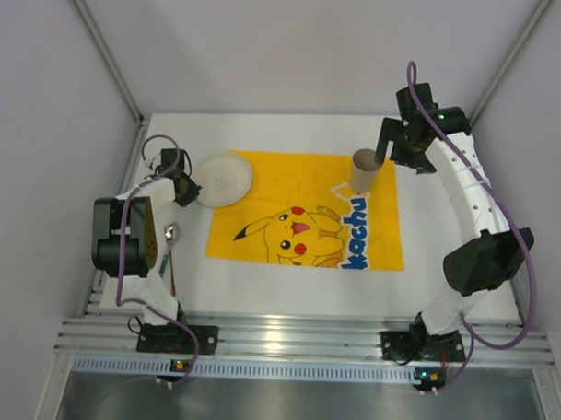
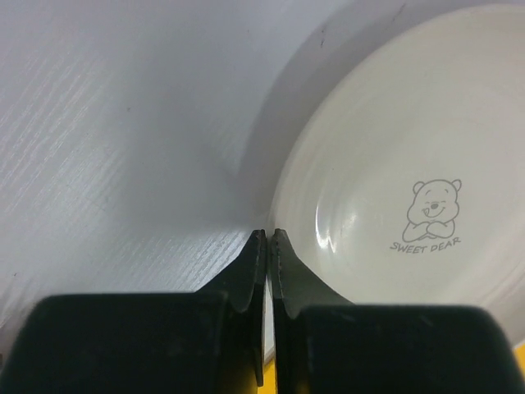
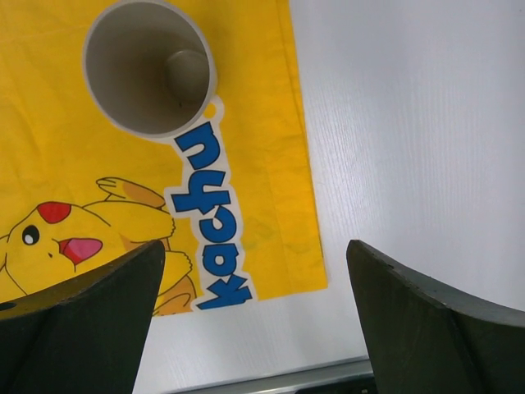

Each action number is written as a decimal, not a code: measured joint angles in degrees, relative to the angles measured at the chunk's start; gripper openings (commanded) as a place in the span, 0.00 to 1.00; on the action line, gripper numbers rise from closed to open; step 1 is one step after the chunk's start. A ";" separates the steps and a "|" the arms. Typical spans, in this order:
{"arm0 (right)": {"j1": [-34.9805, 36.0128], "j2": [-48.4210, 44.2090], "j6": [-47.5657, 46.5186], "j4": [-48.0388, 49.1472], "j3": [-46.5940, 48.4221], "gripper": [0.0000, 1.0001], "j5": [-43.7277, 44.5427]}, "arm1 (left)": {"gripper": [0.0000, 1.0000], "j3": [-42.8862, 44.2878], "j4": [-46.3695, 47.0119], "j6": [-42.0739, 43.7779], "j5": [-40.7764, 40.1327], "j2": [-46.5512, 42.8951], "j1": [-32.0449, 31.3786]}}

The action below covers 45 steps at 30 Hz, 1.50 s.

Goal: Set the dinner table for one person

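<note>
Overhead, the white table is seen spread beneath a yellow Pikachu mat. Left wrist: the left tool is clamped on the rim of a bear-printed plate. Right wrist: the right tool is held wide open, empty, near a beige cup.

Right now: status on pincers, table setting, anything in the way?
Left pincer shut on plate rim, at mat far-left corner. Right pincer open, clear of cup. Spoon on dinner table, left of mat; nothing blocking.
</note>
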 measured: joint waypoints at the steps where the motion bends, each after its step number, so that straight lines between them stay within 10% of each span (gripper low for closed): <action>1: 0.00 0.00 -0.02 -0.04 -0.02 0.93 0.09 | 0.00 0.17 -0.04 0.44 0.04 -0.02 0.00; 13: 0.00 -0.24 0.09 1.29 -4.74 0.93 0.42 | 0.00 4.61 0.11 5.53 16.61 -1.88 -0.44; 29: -1.62 -11.96 0.09 5.05 -19.65 0.94 0.37 | 0.01 8.66 0.87 9.81 33.79 4.07 -20.61; 39: -3.91 -16.57 -0.66 5.81 -24.52 0.94 -0.09 | 0.68 8.20 -0.96 9.03 28.00 4.70 -21.88; 45: -4.20 -19.76 -0.92 6.43 -27.10 0.94 -2.05 | 0.68 8.22 -6.38 9.57 22.27 1.22 -22.16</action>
